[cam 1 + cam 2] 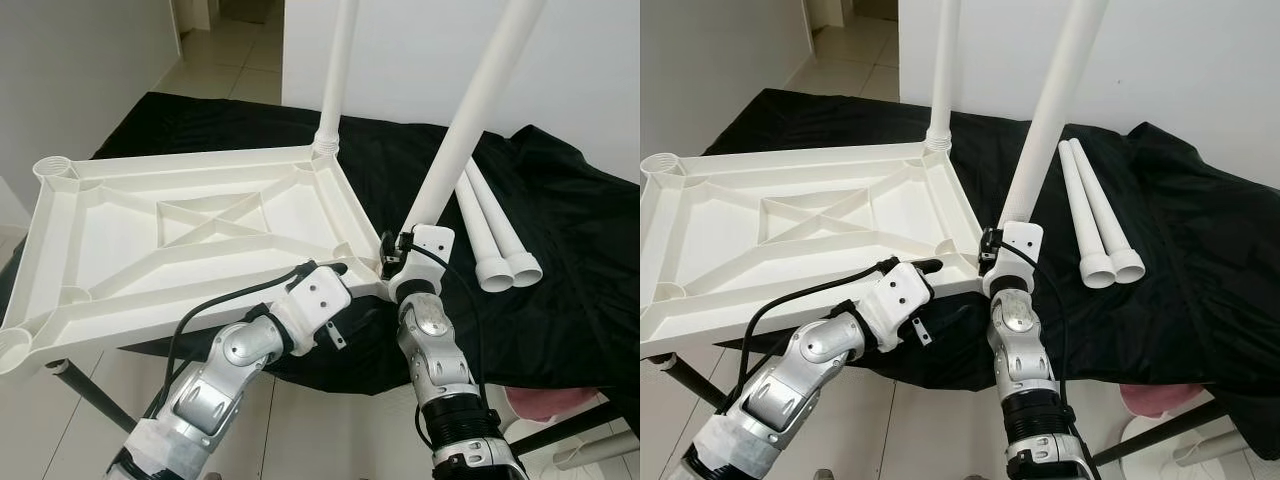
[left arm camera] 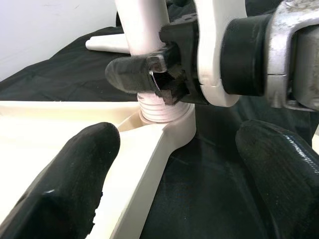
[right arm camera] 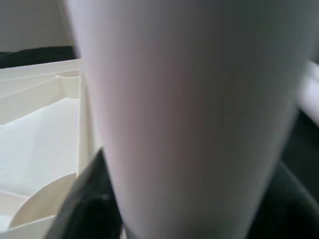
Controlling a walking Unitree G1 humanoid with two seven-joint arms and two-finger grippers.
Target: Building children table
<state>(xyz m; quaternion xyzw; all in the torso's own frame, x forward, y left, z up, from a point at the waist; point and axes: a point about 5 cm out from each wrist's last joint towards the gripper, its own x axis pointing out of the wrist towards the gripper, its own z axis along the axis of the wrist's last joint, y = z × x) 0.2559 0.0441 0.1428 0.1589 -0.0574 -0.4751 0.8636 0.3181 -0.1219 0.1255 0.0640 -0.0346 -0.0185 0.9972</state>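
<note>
the white tabletop [image 1: 190,240] lies upside down, ribs up, on a black cloth [image 1: 560,260] over a table, its near edge hanging past the cloth's edge. one leg [image 1: 338,70] stands upright in the far right corner socket. a second leg [image 1: 470,115] rises tilted from the near right corner, and two loose legs [image 1: 495,235] lie side by side on the cloth to the right, touching each other.

the right gripper [image 2: 149,79] is clamped around the base of the tilted leg, just above the socket. the head views show its white wrist housing and a black finger against the leg; the left wrist view shows the black fingers [image 2: 124,74] wrapped round the leg right over the threaded end, which sits in the corner socket with some thread still showing. the right wrist view is mostly blurred white leg, with the tabletop's ribbed underside beside it.

the left gripper [image 1: 335,268] reaches in at the tabletop's near right edge, close to the same corner. the left wrist view shows its two black fingertips [image 2: 79,179] spread wide apart, one over the tabletop's inside and the other over the cloth outside the rim, the rim running between them; whether they touch it cannot be told.

at the lower right of the head views, a pink and white object [image 1: 545,405] sits on the floor.
</note>
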